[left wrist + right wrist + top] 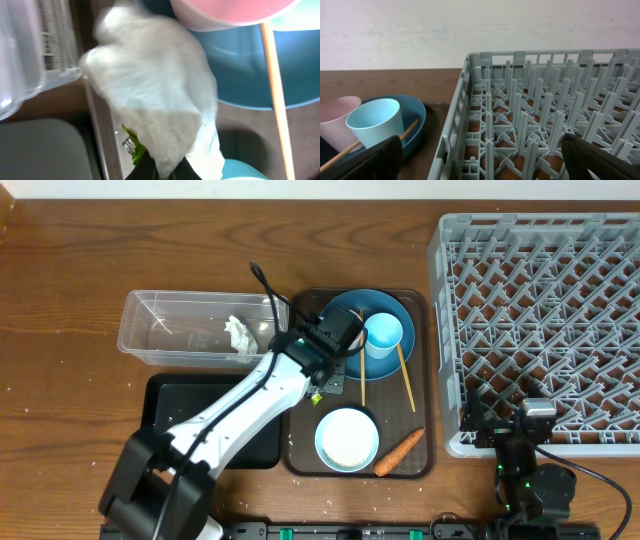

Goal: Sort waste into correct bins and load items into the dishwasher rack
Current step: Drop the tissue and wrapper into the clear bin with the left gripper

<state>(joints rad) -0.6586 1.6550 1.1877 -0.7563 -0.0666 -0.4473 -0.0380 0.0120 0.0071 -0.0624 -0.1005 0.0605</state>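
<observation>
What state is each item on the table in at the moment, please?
left gripper, shut on crumpled paper
right gripper, open, holding nothing
dish rack, no dishes loaded
clear tub, holds one white wad
light-blue cup, upright on blue plate
pink cup, upright
white bowl, upright on brown tray
carrot, lying on brown tray
chopsticks, lying flat, partly on plate

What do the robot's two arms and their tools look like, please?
The left arm has white links, black joints, a black base and a black cable looping by its wrist; the left tool is black. The right arm is black with tiny green lights and a thin black lead. The right tool has dark, blunt fingers.
</observation>
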